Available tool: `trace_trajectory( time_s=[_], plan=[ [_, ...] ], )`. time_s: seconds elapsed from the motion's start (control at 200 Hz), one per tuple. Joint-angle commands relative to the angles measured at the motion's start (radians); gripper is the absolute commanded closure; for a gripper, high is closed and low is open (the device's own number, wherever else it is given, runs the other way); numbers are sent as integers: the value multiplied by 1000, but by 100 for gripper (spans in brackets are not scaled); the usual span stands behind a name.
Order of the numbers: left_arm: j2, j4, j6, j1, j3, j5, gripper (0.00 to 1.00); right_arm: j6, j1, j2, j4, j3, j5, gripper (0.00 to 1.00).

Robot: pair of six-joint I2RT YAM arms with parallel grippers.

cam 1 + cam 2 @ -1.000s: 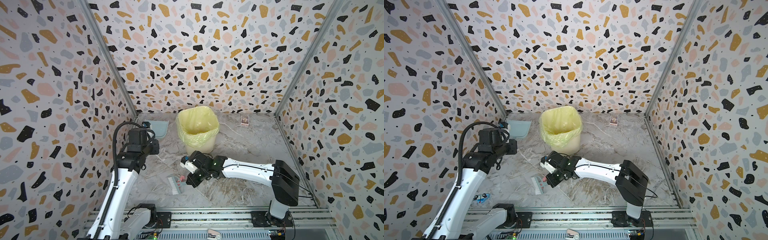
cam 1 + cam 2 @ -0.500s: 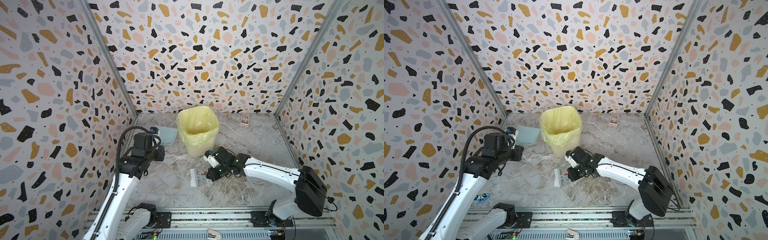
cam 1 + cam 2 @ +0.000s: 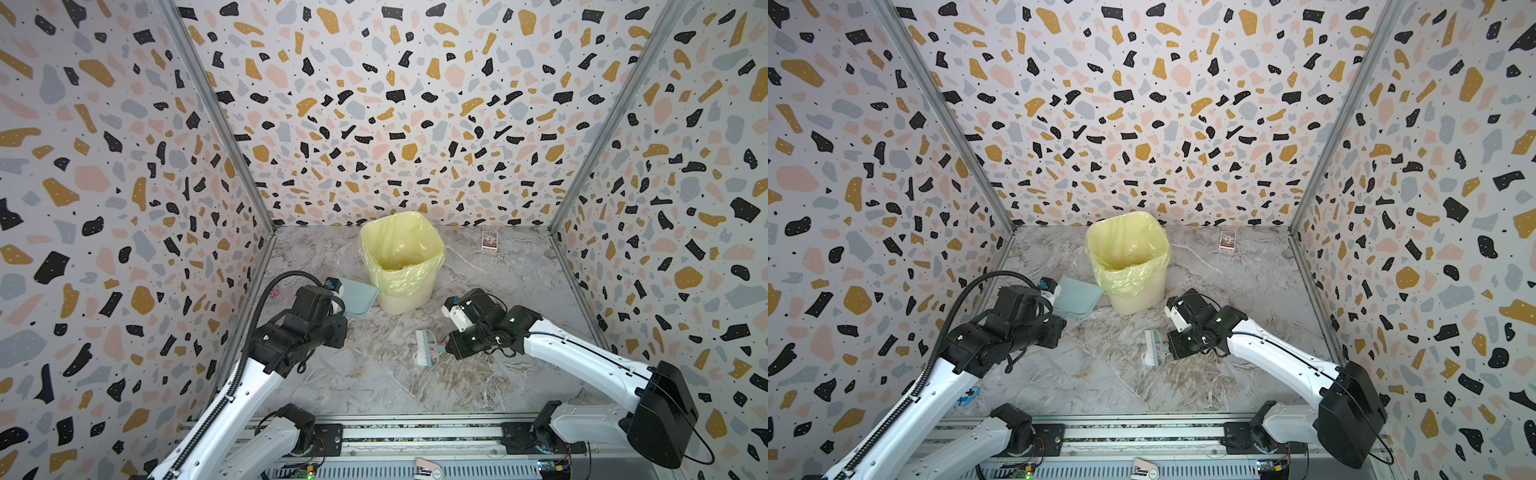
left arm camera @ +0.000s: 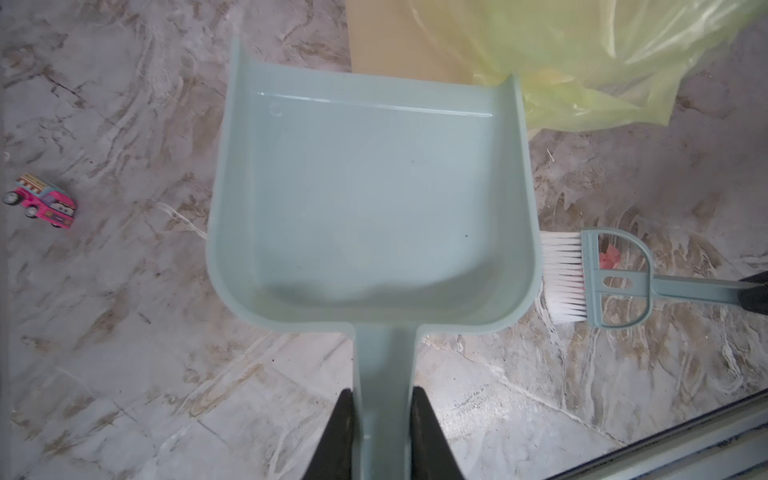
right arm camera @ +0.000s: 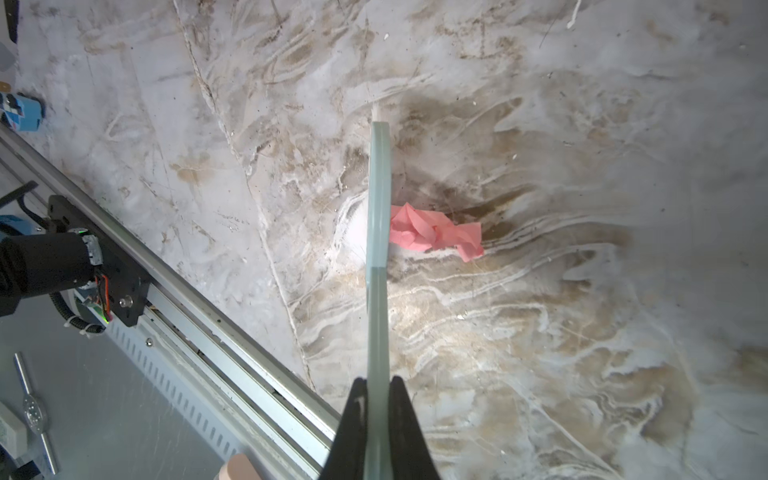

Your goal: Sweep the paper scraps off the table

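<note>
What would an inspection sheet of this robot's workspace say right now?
Surface: grey-white marble-patterned table, brown veins.
Job's things: one crumpled pink paper scrap beside the head of the pale green hand brush; pale green plastic dustpan empty, by the cream bin with yellow liner.
Clutter: small printed card, tiny pink toy car, small blue item near the front rail.
Grippers: left gripper shut on dustpan handle; right gripper shut on brush handle.
Cables: black corrugated hose loops over left arm.
Surroundings: terrazzo-patterned walls, metal rails.
</note>
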Motion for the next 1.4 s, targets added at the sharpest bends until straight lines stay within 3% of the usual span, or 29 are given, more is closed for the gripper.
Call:
trace_trajectory(
  time_s=[0.0, 0.235, 0.471, 0.686, 1.061, 1.392],
  plan=[
    [-37, -44, -44, -16, -16, -14, 100, -27, -3, -27, -106, 82, 13, 100],
    [-97, -117, -60, -27, -40, -9, 100, -69, -19, -33, -203, 196, 74, 100],
    [-122, -122, -106, -84, -88, 65, 100, -108, -40, -36, -332, 246, 254, 100],
    [-122, -74, -168, -222, -140, 115, 100, -125, -55, -41, -407, 251, 378, 100],
    [65, 142, -307, -607, -203, 70, 100, -126, -55, -24, -428, 264, 418, 100],
    [223, 241, -280, -687, -200, 62, 100, -120, -54, -12, -390, 236, 375, 100]
  ],
)
